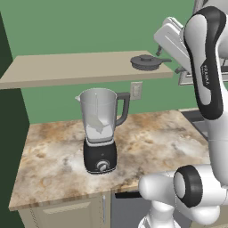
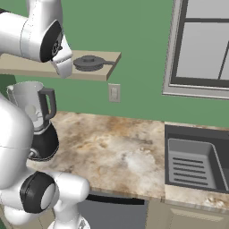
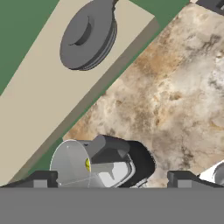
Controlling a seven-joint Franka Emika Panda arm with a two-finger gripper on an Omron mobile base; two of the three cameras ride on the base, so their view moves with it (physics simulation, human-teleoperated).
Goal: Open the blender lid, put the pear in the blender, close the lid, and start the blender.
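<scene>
The blender (image 1: pixel 100 133) stands on the marble counter (image 1: pixel 160 138), a clear jar with a dark side handle on a black base with a silver knob (image 1: pixel 103 166). The jar's top stands open. A small yellow-green patch inside the jar is the pear (image 3: pixel 88 164); from the left base view it is a pale shape (image 1: pixel 95 121) low in the jar. The blender lid is on the wall shelf. My gripper (image 3: pixel 111 181) hangs high over the counter, to the right of the blender (image 3: pixel 109 164) and above it, open and holding nothing. Its white hand (image 2: pixel 62 60) shows in front of the shelf.
The dark blender lid with a knob and a handle (image 1: pixel 147 61) sits on the tan wall shelf (image 1: pixel 67 69) above the counter. A wall outlet (image 2: pixel 114 93) is behind. A dark sink (image 2: pixel 192 165) lies at the right under a window (image 2: pixel 201 44).
</scene>
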